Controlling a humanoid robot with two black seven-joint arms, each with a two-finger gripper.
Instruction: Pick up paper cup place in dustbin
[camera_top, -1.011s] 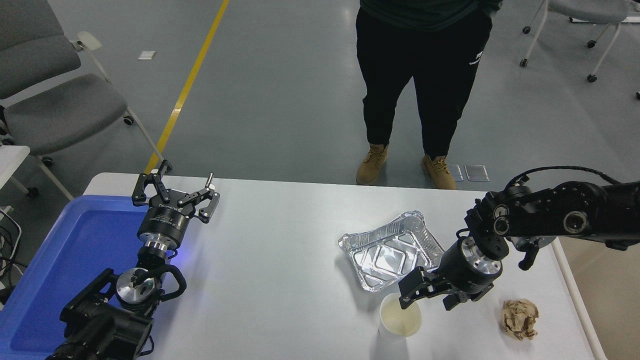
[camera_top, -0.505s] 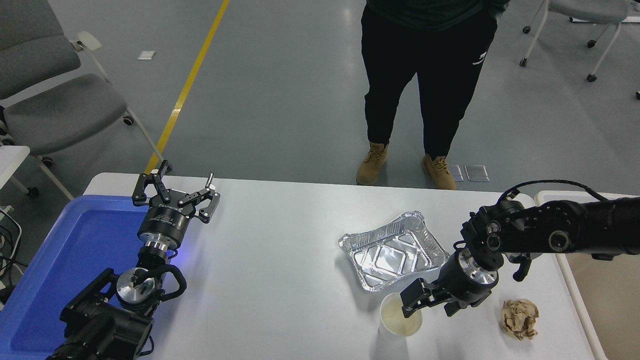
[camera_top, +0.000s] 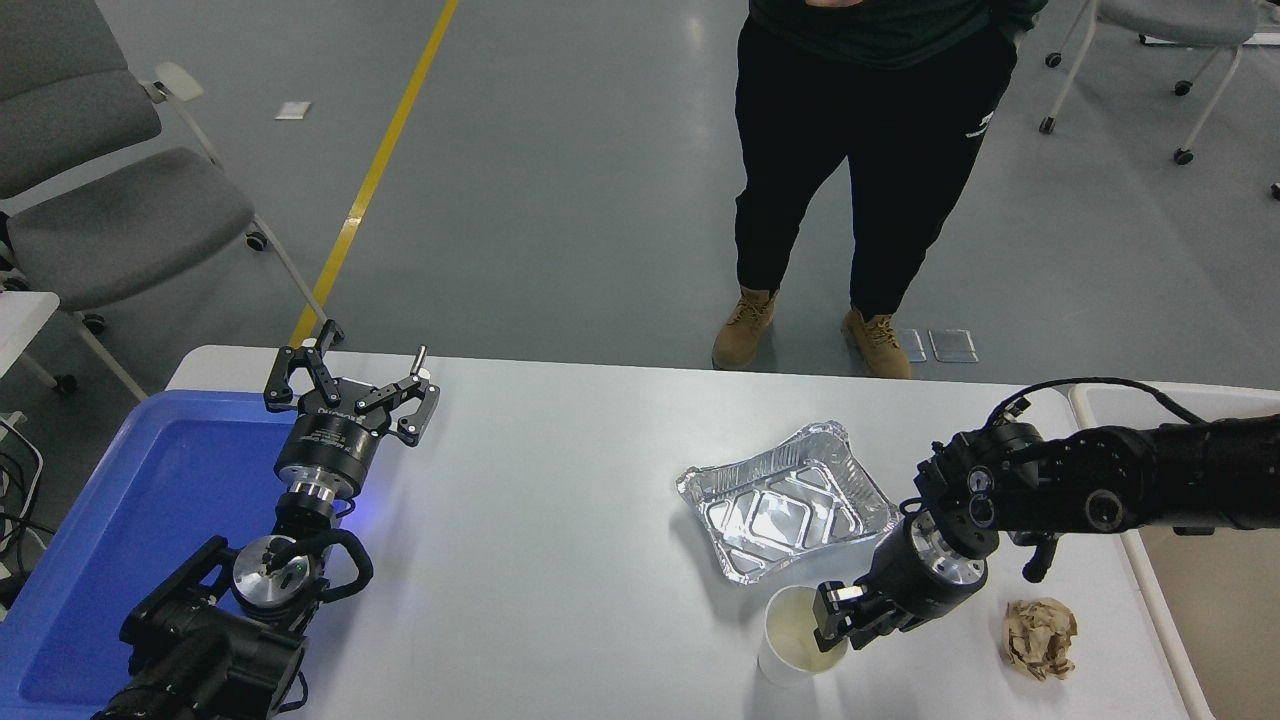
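Grey floor and chairs are seen behind a white table (camera_top: 560, 480). At the lower left, over a blue tray (camera_top: 130, 520), the left gripper (camera_top: 350, 385) is parked with its fingers spread. Right of centre a foil tray (camera_top: 785, 500) lies, and just in front of it the paper cup (camera_top: 795, 635) stands upright. The cup's right rim is pinched by the right gripper (camera_top: 832, 625). Being light and thin-walled, it is judged easily crushed; a gentle hold at the stiffer rolled rim is advised. At the far right the dustbin (camera_top: 1150, 590) is partly seen.
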